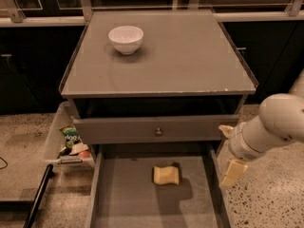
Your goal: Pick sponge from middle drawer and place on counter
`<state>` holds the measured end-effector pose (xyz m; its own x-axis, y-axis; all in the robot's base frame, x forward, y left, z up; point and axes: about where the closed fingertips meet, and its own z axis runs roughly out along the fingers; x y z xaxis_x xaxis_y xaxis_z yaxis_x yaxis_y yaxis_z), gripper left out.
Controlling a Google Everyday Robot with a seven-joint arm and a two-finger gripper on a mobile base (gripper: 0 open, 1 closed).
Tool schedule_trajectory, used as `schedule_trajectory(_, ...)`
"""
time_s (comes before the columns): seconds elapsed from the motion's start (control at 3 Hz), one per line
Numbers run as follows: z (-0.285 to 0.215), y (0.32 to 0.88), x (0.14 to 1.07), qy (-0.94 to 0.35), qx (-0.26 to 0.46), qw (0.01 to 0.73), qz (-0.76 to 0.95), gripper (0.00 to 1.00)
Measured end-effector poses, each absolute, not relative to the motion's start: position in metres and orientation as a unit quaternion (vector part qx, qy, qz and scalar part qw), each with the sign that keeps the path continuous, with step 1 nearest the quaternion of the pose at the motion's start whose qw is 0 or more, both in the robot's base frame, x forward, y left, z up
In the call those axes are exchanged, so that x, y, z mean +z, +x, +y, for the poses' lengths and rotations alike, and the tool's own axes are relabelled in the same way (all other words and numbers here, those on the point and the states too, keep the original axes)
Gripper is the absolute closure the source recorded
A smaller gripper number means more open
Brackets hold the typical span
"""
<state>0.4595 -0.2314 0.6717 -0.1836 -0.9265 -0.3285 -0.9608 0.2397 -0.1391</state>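
The pale-yellow sponge (166,175) lies flat on the grey floor of the open middle drawer (126,198), near its back and a little right of centre. My gripper (222,156) hangs at the right of the cabinet, just outside the drawer's right wall, level with the sponge and to its right. Its cream fingers (233,172) are spread apart and hold nothing. The grey counter (190,56) is the cabinet top above.
A white bowl (126,38) stands on the counter's back left. A shut drawer front with a round knob (158,132) sits above the open drawer. A clear bin with snack packets (69,141) hangs at the cabinet's left. A black bar (38,198) lies on the speckled floor.
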Motion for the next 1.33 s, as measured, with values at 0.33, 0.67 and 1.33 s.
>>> schedule_trajectory(0.33,-0.229,0.476,0.624,-0.609,0.057,0.212,0.762,0.00)
schedule_trajectory(0.67,-0.225,0.483,0.576,-0.606,0.069,0.232,0.758,0.00)
schedule_trajectory(1.33,-0.215,0.483,0.550,-0.600,0.102,0.223,0.761,0.00)
